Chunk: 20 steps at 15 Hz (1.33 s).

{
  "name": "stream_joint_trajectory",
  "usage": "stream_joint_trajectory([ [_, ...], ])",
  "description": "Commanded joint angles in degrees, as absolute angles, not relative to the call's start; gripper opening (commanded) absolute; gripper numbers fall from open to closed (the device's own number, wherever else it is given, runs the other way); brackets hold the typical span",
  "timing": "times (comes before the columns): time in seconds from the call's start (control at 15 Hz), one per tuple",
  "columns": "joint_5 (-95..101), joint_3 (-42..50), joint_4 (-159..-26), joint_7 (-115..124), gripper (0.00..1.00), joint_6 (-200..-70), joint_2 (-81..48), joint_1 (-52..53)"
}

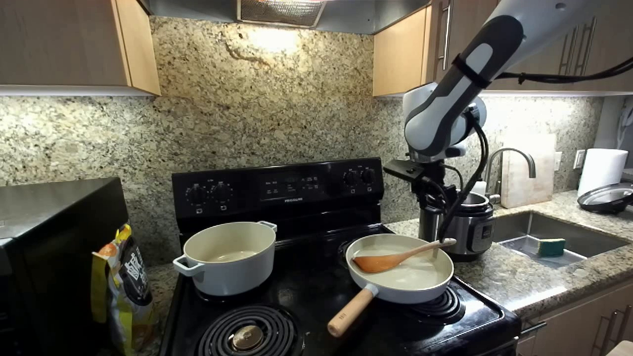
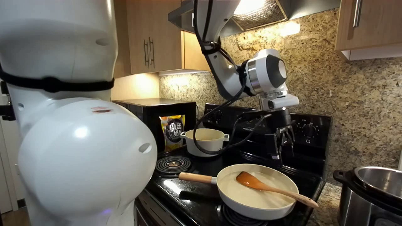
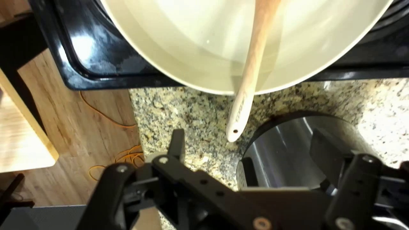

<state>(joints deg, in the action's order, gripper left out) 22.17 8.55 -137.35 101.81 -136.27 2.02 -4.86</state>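
My hand (image 3: 250,148) has its fingers spread wide, with just air between. A wooden spatula (image 1: 378,264) is close by, lying in the cream frying pan (image 1: 401,295) with its handle poking out over the rim. In an exterior view, the pan sits on the right of the black stove (image 1: 306,287), a white pot (image 1: 232,274) sits far left, and a pressure cooker (image 1: 482,235) stands on the tabletop (image 1: 499,277) to the right.

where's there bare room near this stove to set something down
Granite countertop lies bare between stove and sink, in front of the electric pressure cooker. The coil burner in front of the two-handled pot bears nothing; I can't tell whether it's hot. Crowded: the cooker side of the frying pan, where the wooden spatula sticks out and the open gripper hangs close.
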Motion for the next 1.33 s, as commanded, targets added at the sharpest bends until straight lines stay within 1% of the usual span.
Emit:
stream_joint_trajectory([
  [0.0,14.1,6.9,-139.6,98.0,1.0,-139.7,2.8,-5.1],
  [0.2,5.5,6.3,-142.4,91.2,1.0,-145.3,3.9,-5.0],
  [0.4,-7.8,6.3,-145.9,79.3,1.0,-152.5,5.6,-4.7],
  [0.6,-22.1,5.8,-150.2,72.0,1.0,-155.6,11.1,-3.2],
  [0.67,-22.9,5.6,-151.1,70.5,1.0,-156.1,12.9,-3.0],
  [0.87,-9.1,2.7,-152.7,72.3,1.0,-150.8,17.5,-6.4],
  [1.0,-3.3,1.0,-153.2,71.8,1.0,-146.1,20.4,-7.7],
  [1.27,2.6,-0.7,-153.3,67.5,1.0,-136.2,24.1,-7.5],
])
